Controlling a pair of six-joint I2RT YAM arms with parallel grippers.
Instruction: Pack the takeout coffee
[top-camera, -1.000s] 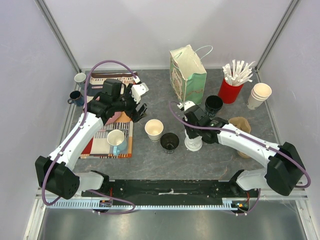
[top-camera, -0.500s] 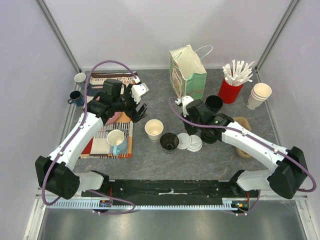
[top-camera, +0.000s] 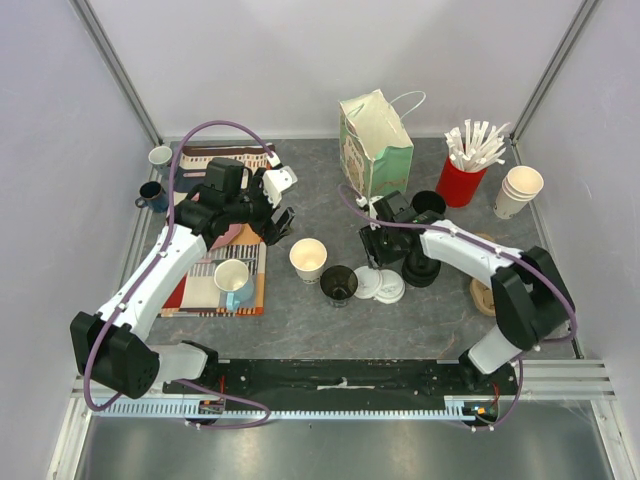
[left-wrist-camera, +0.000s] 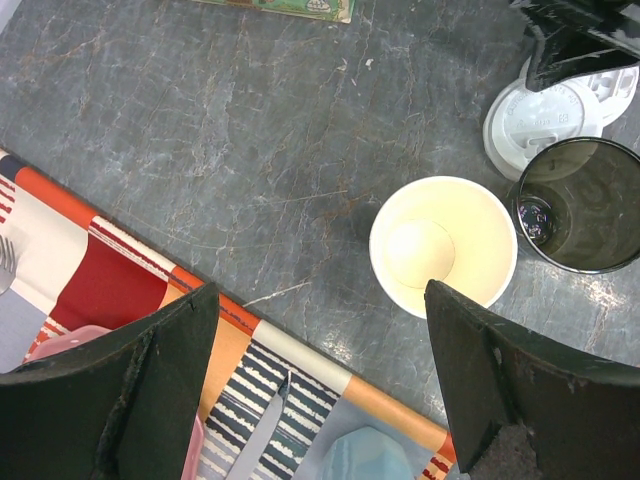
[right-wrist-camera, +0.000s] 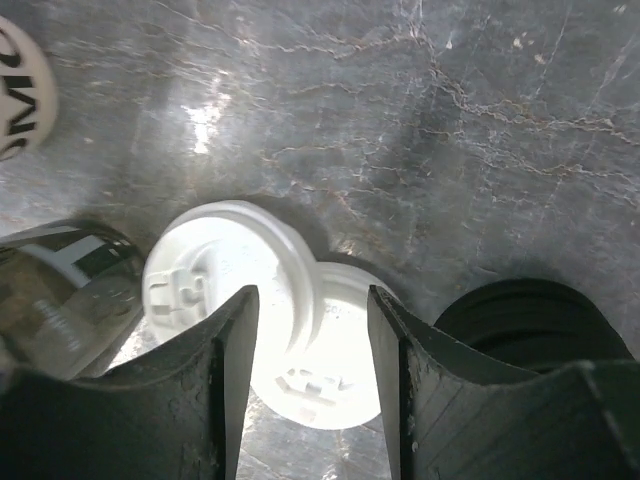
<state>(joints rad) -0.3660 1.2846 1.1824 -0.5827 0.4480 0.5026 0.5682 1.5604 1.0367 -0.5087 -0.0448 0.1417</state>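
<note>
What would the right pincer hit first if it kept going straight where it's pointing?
The right pincer would likely meet the overlapping white lids on the table first, though depth is unclear.

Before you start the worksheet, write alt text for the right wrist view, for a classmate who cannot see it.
Two white sip lids lie overlapping on the grey marbled table, framed by the open right gripper, which grips nothing. A lidless black cup stands at the left edge, and a black lid lies at the lower right.
</note>
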